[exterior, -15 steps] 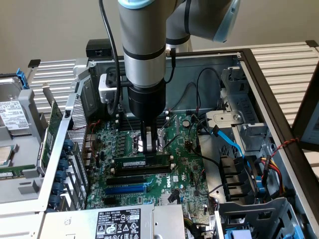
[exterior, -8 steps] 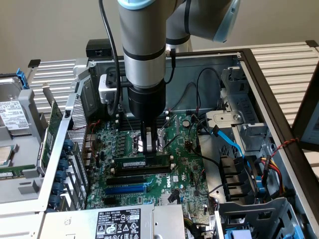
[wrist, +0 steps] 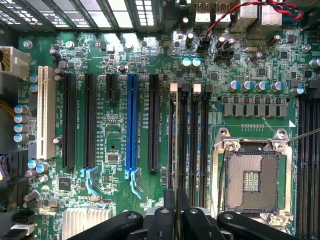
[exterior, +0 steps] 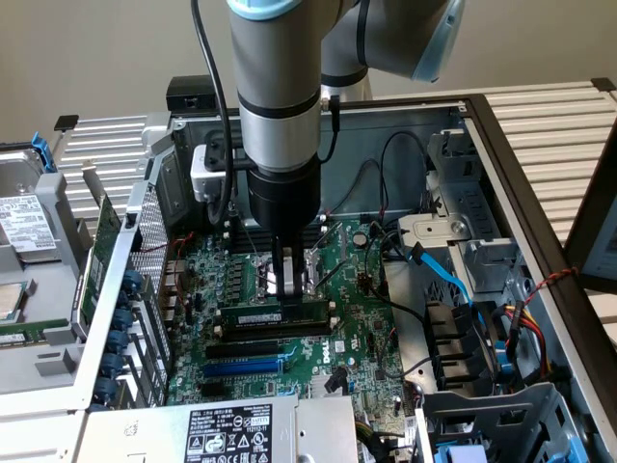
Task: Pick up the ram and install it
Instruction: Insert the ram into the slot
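Ram (exterior: 260,316): long thin green board with a white label (exterior: 256,317) and dark chips on its face. In the exterior view it stands upright on its long edge. In the wrist view the ram (wrist: 176,140) is seen edge-on as a thin strip.

Position: in the bank of black memory slots (wrist: 190,145) just beside the CPU socket (wrist: 250,180), between the socket and the blue slot (wrist: 131,120). It runs parallel to both. Which slot of the bank it is in, cannot tell. Whether it is fully seated, cannot tell.

Gripper (exterior: 280,292): points straight down over the socket side of the board (exterior: 357,338), with its tips at the ram's upper edge near mid-length. In the wrist view the gripper (wrist: 176,202) is nearly closed. Its fingers (wrist: 169,205) pinch the ram's thin edge, one on each face, with only the board's thickness between them.
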Robot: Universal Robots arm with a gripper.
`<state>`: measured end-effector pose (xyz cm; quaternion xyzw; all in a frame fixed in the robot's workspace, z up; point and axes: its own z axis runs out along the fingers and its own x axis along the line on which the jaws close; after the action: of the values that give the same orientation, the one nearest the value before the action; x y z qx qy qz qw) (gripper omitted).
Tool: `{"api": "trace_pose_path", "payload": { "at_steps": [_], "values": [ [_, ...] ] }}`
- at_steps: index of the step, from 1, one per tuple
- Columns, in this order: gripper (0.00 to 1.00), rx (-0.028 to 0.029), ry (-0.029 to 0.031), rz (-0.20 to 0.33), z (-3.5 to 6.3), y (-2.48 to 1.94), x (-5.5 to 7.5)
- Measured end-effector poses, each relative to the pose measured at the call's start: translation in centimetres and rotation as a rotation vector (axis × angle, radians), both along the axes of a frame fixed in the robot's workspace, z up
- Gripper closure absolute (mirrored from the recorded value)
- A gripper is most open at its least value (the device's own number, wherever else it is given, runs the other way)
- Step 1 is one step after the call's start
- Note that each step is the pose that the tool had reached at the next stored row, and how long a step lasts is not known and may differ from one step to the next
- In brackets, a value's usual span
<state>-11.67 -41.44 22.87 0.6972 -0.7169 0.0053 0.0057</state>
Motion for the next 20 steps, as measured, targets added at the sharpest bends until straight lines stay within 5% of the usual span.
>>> {"api": "trace_pose_path", "payload": {
  "at_steps": [11, 20],
  "values": [
    [0.86, 0.0067, -0.0002, 0.0, 1.18, -0.12, 0.0],
    [0.86, 0.0065, -0.0081, 0.0, 1.05, -0.26, 0.0]
  ]
}}
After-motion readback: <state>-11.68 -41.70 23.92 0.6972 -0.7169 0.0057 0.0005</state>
